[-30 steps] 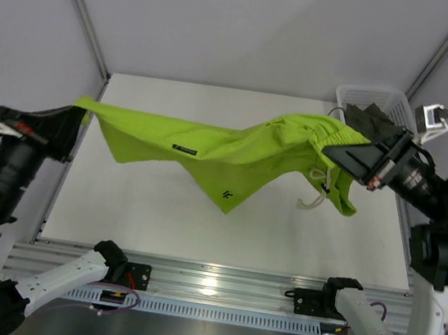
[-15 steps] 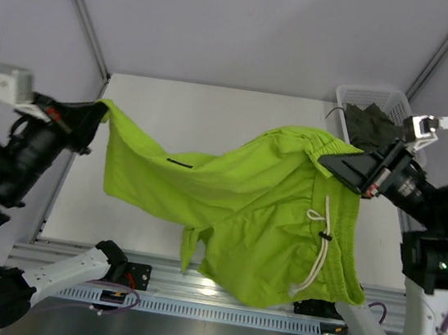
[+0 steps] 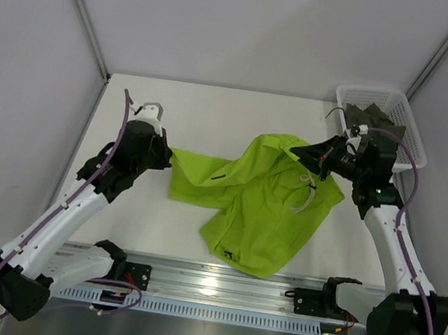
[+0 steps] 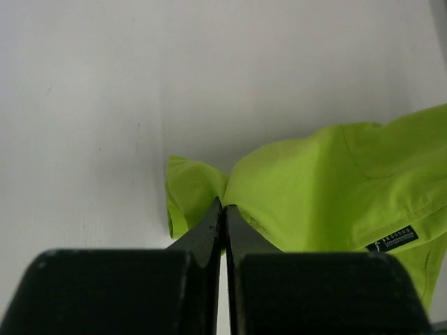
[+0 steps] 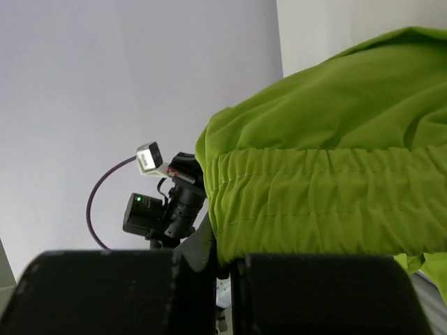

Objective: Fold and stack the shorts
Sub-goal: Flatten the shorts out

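Observation:
The lime green shorts hang partly crumpled from both grippers over the white table, waistband to the right and white drawstring showing. My left gripper is shut on the cloth's left corner, well above the table; in the left wrist view its tips pinch a fold of the green shorts. On the gathered waistband my right gripper is shut, holding that edge high above the table. The dark olive-grey shorts sit in the basket.
The white mesh basket stands at the table's back right corner. Grey walls close in on three sides. A metal rail with the arm bases runs along the near edge.
A second ago the green shorts were stretched in the air between both grippers. Both arms have since come down and inward, and the shorts are being lowered to the table.

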Available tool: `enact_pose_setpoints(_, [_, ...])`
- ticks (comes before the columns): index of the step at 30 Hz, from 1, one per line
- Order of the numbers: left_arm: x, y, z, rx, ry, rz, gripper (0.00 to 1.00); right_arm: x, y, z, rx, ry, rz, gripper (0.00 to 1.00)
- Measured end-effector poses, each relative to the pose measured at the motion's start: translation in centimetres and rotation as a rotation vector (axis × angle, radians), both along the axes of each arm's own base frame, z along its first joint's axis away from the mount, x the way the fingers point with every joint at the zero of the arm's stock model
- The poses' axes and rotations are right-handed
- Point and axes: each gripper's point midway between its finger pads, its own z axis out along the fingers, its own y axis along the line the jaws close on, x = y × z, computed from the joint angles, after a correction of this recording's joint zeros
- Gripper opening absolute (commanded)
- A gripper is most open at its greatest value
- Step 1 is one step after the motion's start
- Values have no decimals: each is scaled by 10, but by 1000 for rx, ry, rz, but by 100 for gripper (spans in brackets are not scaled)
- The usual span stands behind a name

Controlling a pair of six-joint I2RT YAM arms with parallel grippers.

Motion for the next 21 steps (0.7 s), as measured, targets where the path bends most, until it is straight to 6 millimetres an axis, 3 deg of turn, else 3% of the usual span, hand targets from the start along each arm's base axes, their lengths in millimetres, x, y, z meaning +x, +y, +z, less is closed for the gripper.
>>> enact_pose_setpoints(3, [27,9,5,-48,-32,66,0,39,0,-12,-9,19,-12,0])
enact_pose_setpoints(6, [61,24,8,-70,-42,138,0,103,2,-21,-17,42,-32,0])
enact_pose_setpoints(8, [86,37,7,-80,-37,184,0,151,6,-19,-14,30,-44,31])
enact_pose_setpoints(9, [99,43,6,-89,-35,205,0,179,9,-21,-5,20,-50,52])
enact_pose_setpoints(10, [111,49,2,-95,-30,225,19,206,12,-17,17,0,-55,87])
enact_pose_setpoints(11, [122,56,-3,-99,-18,244,50,234,15,-14,40,-28,-63,99])
enact_pose_setpoints(12, [132,62,-9,-101,-6,263,81,260,18,-14,57,-67,-69,99])
enact_pose_setpoints(13, [139,67,-18,-106,16,281,99,281,20,-15,73,-101,-74,100])
enact_pose_setpoints(16, [151,81,-44,-100,95,345,99,316,25,-32,74,-120,-97,100])
enact_pose_setpoints(18, [149,85,-56,-83,133,363,99,318,26,-44,31,-115,-102,100])
enact_pose_setpoints(21, [142,88,-55,-75,124,376,99,311,31,-46,-64,-160,-83,100])
